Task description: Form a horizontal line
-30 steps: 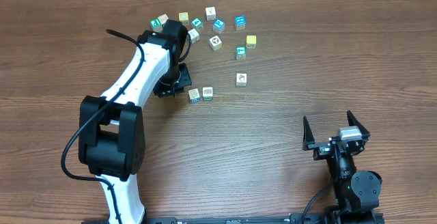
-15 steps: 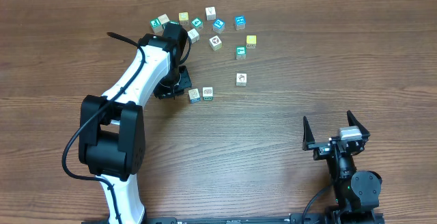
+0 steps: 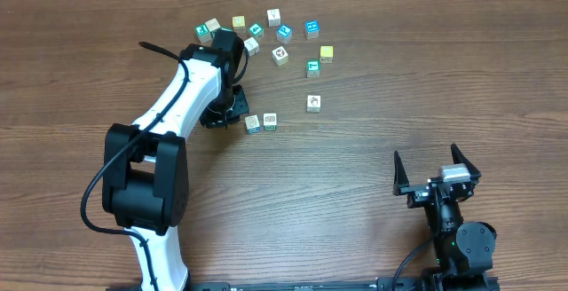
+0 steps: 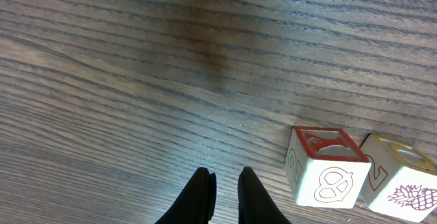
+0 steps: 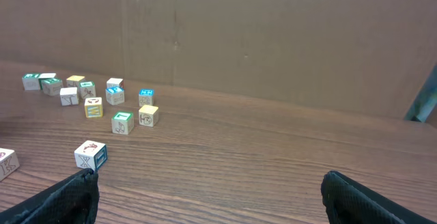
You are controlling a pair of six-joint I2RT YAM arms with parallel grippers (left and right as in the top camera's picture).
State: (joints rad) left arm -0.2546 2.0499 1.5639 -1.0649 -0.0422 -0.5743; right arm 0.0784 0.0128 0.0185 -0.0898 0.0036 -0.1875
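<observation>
Row [image 3: 261, 122] of two close-set cubes runs left to right beside the left hand [image 4: 225, 173], pinched shut on nothing.

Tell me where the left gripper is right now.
In the overhead view the left gripper sits left of centre, just left of the two close-set cubes and below the scattered cluster; it is shut and empty.

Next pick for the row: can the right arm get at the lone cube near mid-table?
Probably yes. The right gripper is open, the lone cube stands apart from the others, and only bare table lies between them. Whether it stretches that far is unclear.
</observation>
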